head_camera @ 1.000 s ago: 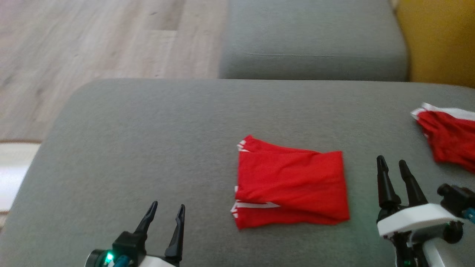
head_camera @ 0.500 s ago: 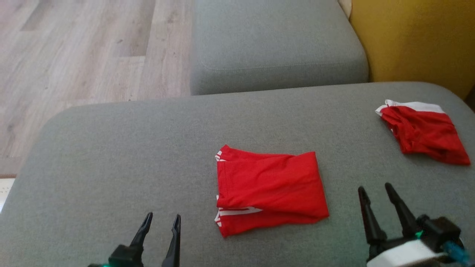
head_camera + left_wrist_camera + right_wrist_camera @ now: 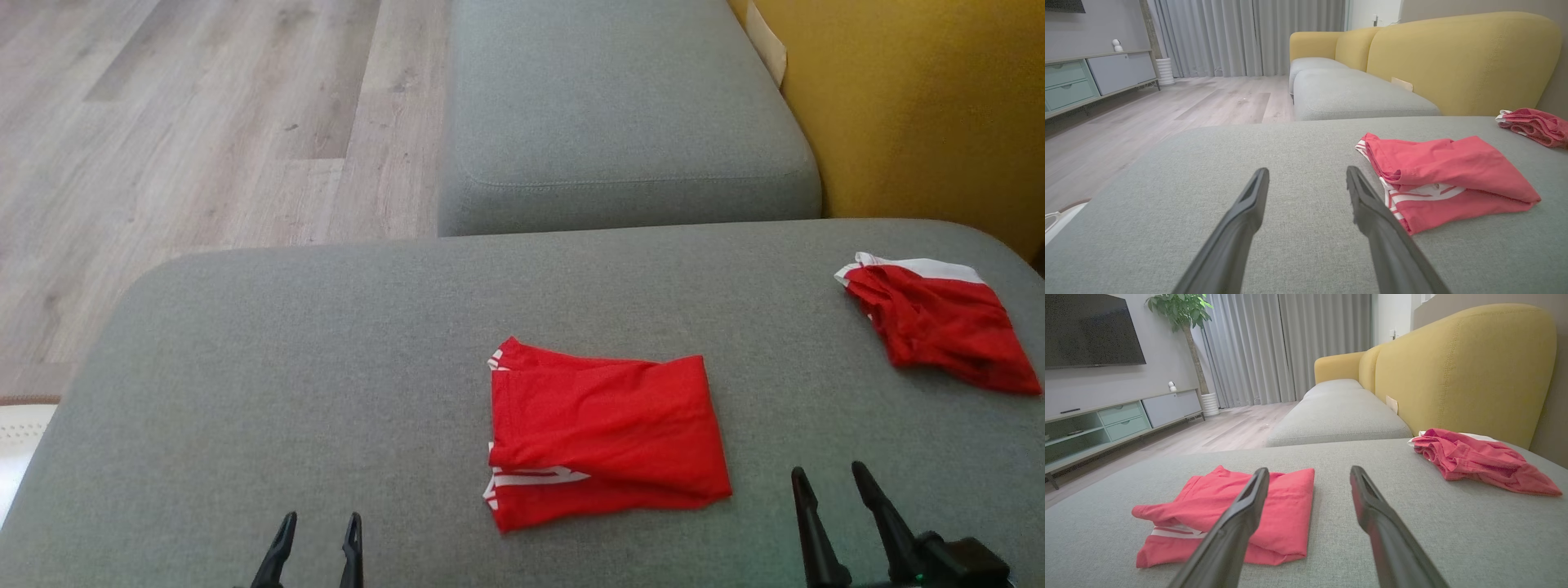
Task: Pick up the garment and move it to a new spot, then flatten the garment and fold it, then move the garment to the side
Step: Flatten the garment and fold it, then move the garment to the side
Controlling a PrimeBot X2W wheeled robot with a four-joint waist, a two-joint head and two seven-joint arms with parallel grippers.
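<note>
The folded red garment (image 3: 604, 437) is lying flat near the middle of the wide grey sofa seat (image 3: 326, 343), with its white-striped edges facing the robot's left and its smooth folded edge facing the right. It is resting free on the fabric, and nothing is touching it. In the left wrist view the garment (image 3: 1445, 179) is sitting to the right of that arm's line of sight, its layers showing a white stripe between them.

The left fingers (image 3: 353, 539) are hovering well above the seat at its near edge, to the left of the garment and apart from it. They are standing parted with a clear gap between them (image 3: 1249, 204) and are gripping nothing. The right fingers (image 3: 804, 514) are hanging at the near edge on the garment's right side, just beside its lower right corner without touching it. They too are standing spread apart (image 3: 1245, 506) and are carrying nothing.

A second red garment (image 3: 939, 327) with a white band is lying crumpled near the far right corner of the seat, well apart from the folded one and close to the yellow backrest (image 3: 914, 106). Another grey cushion (image 3: 620, 114) is sitting beyond the seat, and a pale wooden floor (image 3: 204, 122) is stretching away on the left
</note>
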